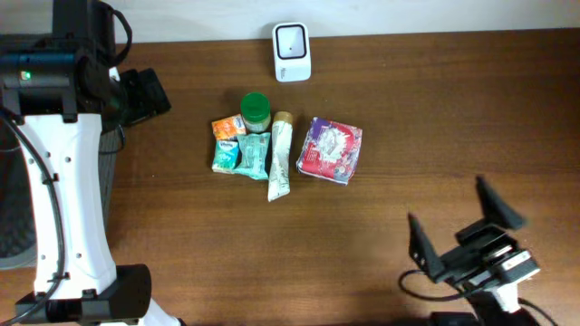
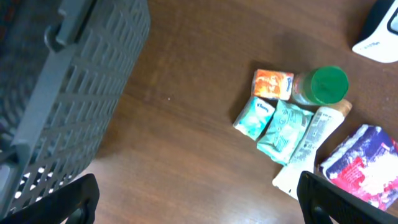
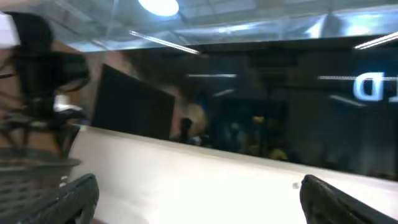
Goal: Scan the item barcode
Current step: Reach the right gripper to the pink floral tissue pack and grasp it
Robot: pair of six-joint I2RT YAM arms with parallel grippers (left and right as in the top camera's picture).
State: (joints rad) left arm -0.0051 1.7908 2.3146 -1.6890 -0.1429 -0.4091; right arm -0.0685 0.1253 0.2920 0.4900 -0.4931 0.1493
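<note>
**Barcode scan: stock untouched, both grippers empty**

**Goods.** Six pieces are grouped at the middle of the brown wooden table, a little toward 12 o'clock.
- A round jar with a green lid is placed at the top of the group.
- An orange foil sachet is laid at the jar's 8 o'clock.
- Two teal plastic packets are laid at the jar's 6 and 7 o'clock.
- A white squeeze tube with a tan cap is laid at the jar's 5 o'clock.
- A purple-and-red printed pouch is laid at the group's 3 o'clock edge.

The pieces are packed touching or just beside one another. Which one is meant for scanning cannot be told, and no barcode can be made out.

**Scanner.** A white rounded-square barcode scanner is set at 12 o'clock of the group, near the table's far edge and apart from the goods.

**Left gripper**. It is held at 10 o'clock of the group, above the table. Its jaws are spread wide, with nothing between them. A grey slatted plastic basket is seen beside it, at the table's 9 o'clock.

**Right gripper**. It is held at 5 o'clock, well apart from the goods. Its jaws are spread wide and empty. Its camera is pointed at the room, not the table.

**Progress.** The task is judged to be at its start: nothing is gripped and nothing is presented to the scanner. One piece is yet to be singled out of the tight group, gripped, carried toward 12 o'clock and turned so that its barcode is faced to the scanner.
</note>
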